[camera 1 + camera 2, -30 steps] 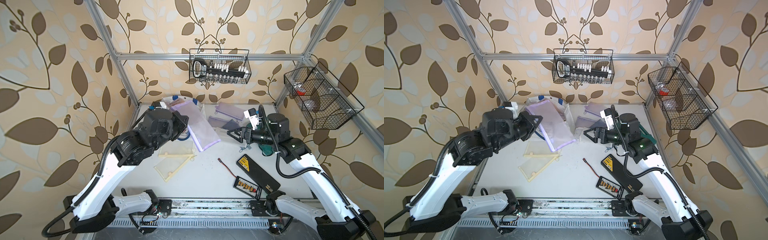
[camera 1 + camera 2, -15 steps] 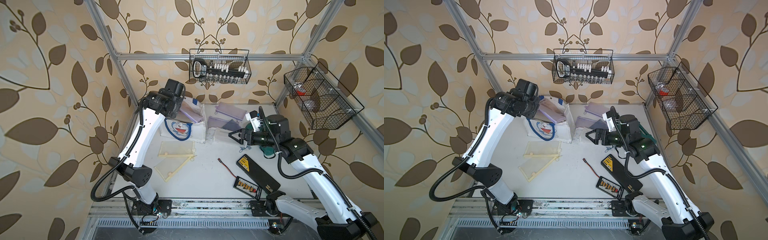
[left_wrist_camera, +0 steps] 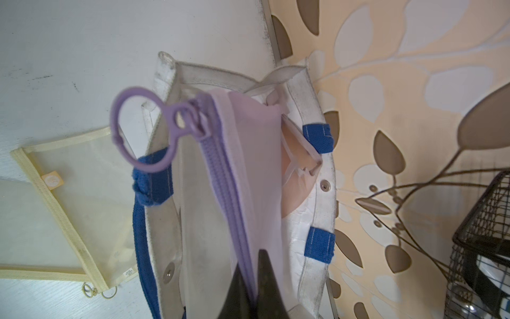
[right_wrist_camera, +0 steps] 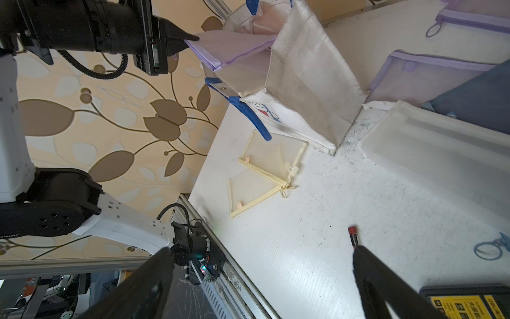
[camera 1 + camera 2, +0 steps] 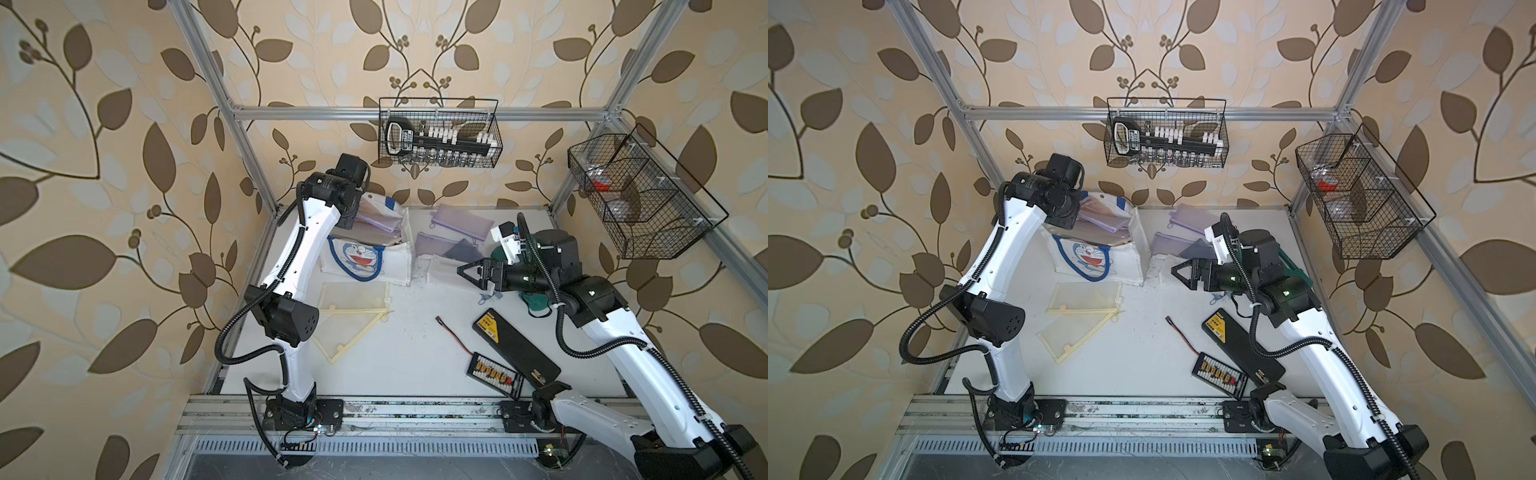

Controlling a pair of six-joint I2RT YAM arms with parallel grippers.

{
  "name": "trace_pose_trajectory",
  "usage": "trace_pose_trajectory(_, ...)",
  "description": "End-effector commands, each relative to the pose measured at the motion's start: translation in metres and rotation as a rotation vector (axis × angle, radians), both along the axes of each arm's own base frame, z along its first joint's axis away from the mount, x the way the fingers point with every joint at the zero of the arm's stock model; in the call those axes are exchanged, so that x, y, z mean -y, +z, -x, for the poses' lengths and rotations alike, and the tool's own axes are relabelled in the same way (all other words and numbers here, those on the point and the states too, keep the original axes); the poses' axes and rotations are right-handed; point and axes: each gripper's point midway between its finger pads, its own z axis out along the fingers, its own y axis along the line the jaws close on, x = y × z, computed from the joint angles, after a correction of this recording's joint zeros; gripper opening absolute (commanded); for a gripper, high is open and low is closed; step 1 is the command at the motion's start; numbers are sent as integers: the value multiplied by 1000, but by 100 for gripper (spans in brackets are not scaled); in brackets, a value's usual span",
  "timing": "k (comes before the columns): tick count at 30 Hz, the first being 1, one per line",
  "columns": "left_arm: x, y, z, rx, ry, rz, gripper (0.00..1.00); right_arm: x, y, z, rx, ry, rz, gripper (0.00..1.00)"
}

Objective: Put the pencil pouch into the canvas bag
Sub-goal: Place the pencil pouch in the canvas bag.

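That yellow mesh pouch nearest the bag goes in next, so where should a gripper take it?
Probably its thick zipper band, from straight above: the yellow mesh pouch lies flat on the table, so only that raised seam offers a pinch, away from the canvas bag.

pencil pouch (image 4: 234,47) end hidden, left tool (image 3: 255,265) cropped

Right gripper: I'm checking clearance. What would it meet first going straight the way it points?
Likely the canvas bag, its side wall near the front corner; the open right gripper aims there past a white pouch. Height is unclear.
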Motion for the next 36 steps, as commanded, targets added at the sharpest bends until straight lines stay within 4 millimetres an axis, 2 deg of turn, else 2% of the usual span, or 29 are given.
trace_pose_trajectory(1, -17, -3, 12, -40, 58, -24, 0, -2, 10, 0, 30, 23, -4, 99)
trace_pose_trajectory(5, -25, -14, 15, -69, 67, -29, 0, -2, 13, -1, 39, 23, -4, 100)
trace_pose_trajectory(9, -23, -27, 11, -98, 63, -22, 0, -2, 9, -1, 36, 23, -2, 100)
trace_pose_trajectory(16, -18, -42, -7, -124, 62, -33, 2, -2, 11, -1, 39, 21, -6, 100)
trace_pose_trajectory(21, -6, -54, -15, -163, 14, -6, 19, 0, 11, 1, 47, 16, -3, 100)
trace_pose_trajectory(24, -4, -49, -12, -150, -12, 3, 29, 0, 12, 1, 49, 15, -2, 100)
trace_pose_trajectory(26, -6, -38, -9, -116, -33, -8, 43, 0, 14, 1, 55, 16, -3, 100)
trace_pose_trajectory(31, -8, 1, 0, -4, -146, -45, 69, -1, 15, -1, 54, 20, -5, 100)
trace_pose_trajectory(34, 5, 24, 11, 70, -315, -49, 82, -2, 12, -2, 48, 24, -6, 100)
trace_pose_trajectory(36, 16, 29, 26, 94, -442, -47, 93, -2, 6, -1, 28, 23, 1, 99)
